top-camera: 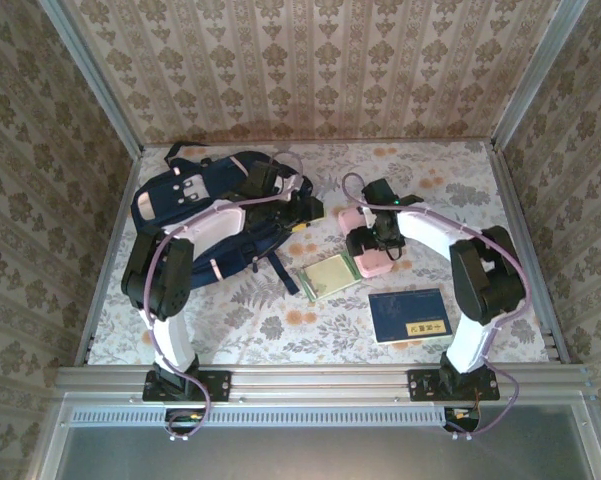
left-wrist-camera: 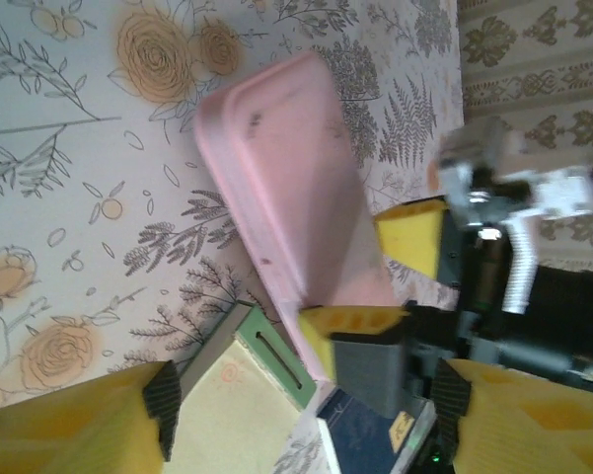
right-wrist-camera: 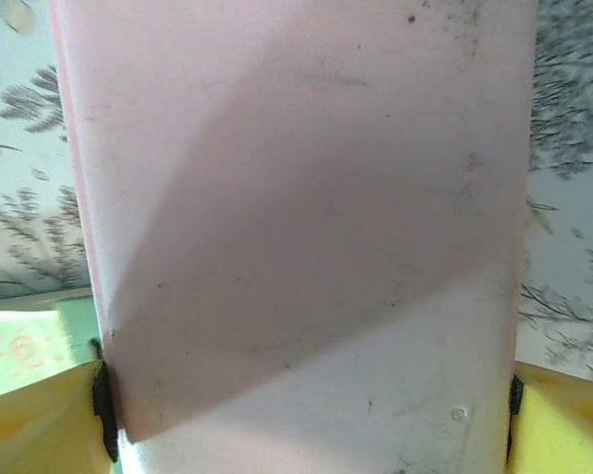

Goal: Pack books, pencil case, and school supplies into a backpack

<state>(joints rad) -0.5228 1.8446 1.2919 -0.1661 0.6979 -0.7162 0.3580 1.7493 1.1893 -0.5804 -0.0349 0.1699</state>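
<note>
The pale pink pencil case lies right of centre on the floral table. My right gripper comes down on it from above. In the right wrist view the pencil case spans the gap and both yellow fingertips press its long edges. From the left wrist I see the pencil case with the right gripper's fingers on either side of it. My left gripper is open with nothing between its fingers and hovers beside the navy backpack. The green-and-white pad and a navy book lie nearby.
Patterned walls and metal rails enclose the table on three sides. The backpack's straps trail toward the pad. In the left wrist view the green-and-white pad and the navy book show between the left fingers.
</note>
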